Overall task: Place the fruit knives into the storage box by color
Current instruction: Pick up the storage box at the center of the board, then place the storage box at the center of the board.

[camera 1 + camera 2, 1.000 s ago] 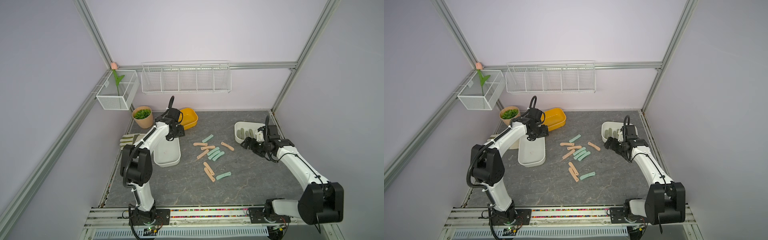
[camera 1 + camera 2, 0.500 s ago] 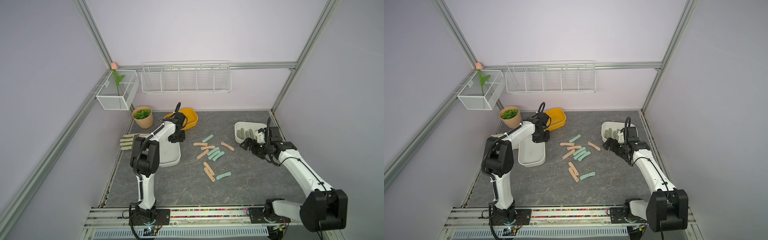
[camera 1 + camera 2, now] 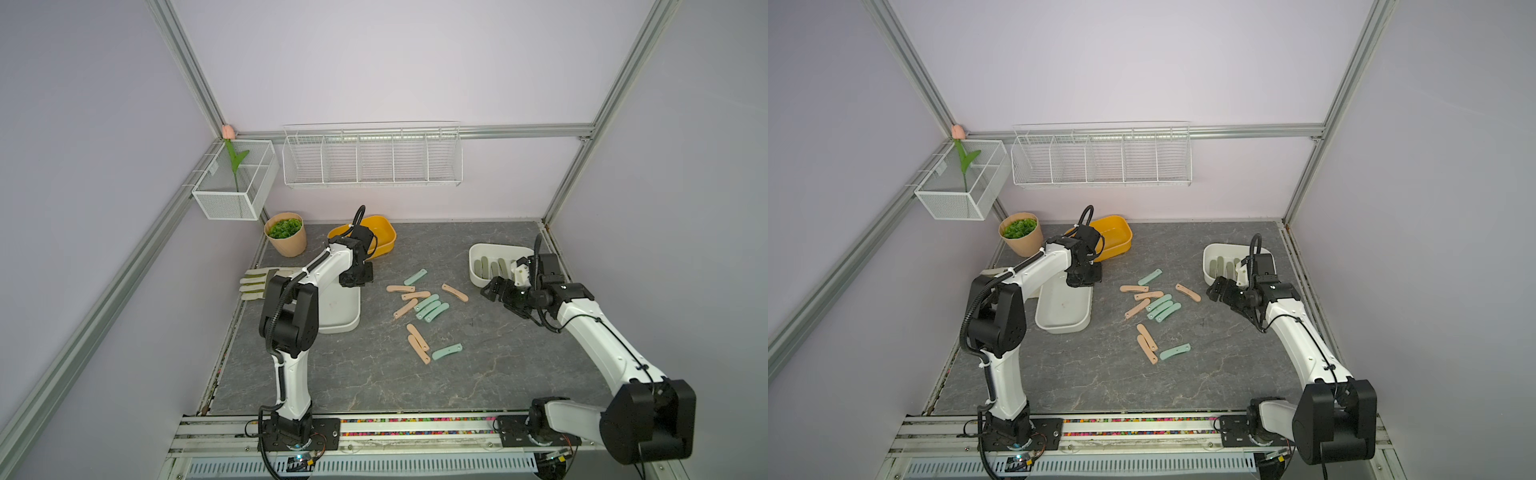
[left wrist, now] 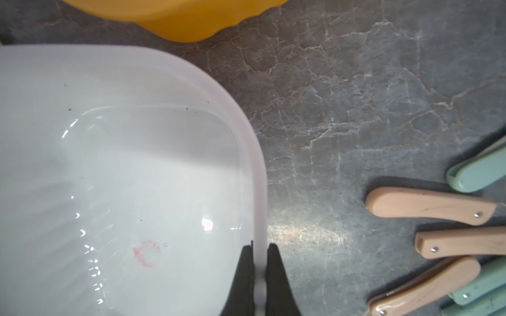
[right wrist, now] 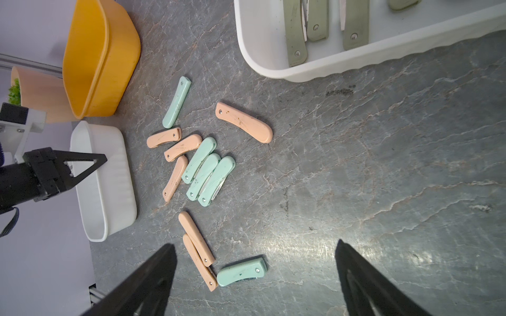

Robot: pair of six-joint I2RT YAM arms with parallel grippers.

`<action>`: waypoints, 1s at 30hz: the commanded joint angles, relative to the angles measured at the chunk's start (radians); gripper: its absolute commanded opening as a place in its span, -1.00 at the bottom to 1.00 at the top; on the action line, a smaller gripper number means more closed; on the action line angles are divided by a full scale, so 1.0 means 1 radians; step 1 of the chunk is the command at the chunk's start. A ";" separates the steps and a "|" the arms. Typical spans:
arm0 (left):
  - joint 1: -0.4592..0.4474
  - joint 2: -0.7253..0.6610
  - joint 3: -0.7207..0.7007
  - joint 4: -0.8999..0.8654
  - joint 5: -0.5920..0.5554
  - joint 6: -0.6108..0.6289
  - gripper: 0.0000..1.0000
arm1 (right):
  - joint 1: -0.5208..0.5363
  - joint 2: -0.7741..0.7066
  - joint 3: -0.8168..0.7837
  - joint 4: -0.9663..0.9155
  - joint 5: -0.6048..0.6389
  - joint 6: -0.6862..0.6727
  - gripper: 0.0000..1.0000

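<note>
Top views
- left gripper point(image 3: 355, 282): reaching down at the back end of the left white box point(image 3: 338, 309); pinch itself hiding behind the wrist.
- left white box: lying near the left edge of the tabletop point(image 3: 374, 382), showing a bare white floor in both top views.
- yellow box point(image 3: 384, 243): sitting against the back edge, just behind the left gripper, with its inside partly hiding behind the arm.
- right white box point(image 3: 473, 272): sitting by the right edge toward the back corner, carrying several olive knives point(image 3: 492, 268).
- peach knives point(image 3: 401, 288), mint knives point(image 3: 428, 302): lying loose mid-tabletop, between the two white boxes.
- right gripper point(image 3: 494, 291): hovering just in front of the right white box.

Left wrist
- left gripper point(image 4: 259, 247): pressing together on the wall of the left white box point(image 4: 254, 164), one finger inside and one outside.
- left white box: showing a glossy floor with a faint red mark.
- yellow box point(image 4: 178, 22): showing only its outer wall, close to the white one.
- peach knives point(image 4: 427, 205), mint knives point(image 4: 479, 175): lying on the tabletop near that box.

Right wrist
- right gripper point(image 5: 255, 244): standing spread wide above the tabletop, gripping nothing.
- right white box point(image 5: 273, 68): carrying four olive knives point(image 5: 294, 32), one only partly in frame.
- peach knives point(image 5: 243, 123): six lying loose.
- mint knives point(image 5: 202, 169): five lying loose, three touching side by side.
- yellow box point(image 5: 95, 60): showing a bare yellow inside.
</note>
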 commanded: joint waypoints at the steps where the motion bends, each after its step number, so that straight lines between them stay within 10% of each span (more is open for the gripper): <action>1: -0.034 -0.097 0.015 -0.068 0.011 0.032 -1.00 | 0.000 -0.011 0.031 -0.022 0.009 -0.006 0.79; 17: -0.509 0.001 0.482 -0.196 -0.201 0.227 -1.00 | -0.338 0.002 0.208 -0.072 -0.061 0.113 0.78; 30: -0.839 0.184 0.595 0.119 -0.365 0.605 -1.00 | -0.725 -0.036 0.127 0.019 -0.175 0.229 0.79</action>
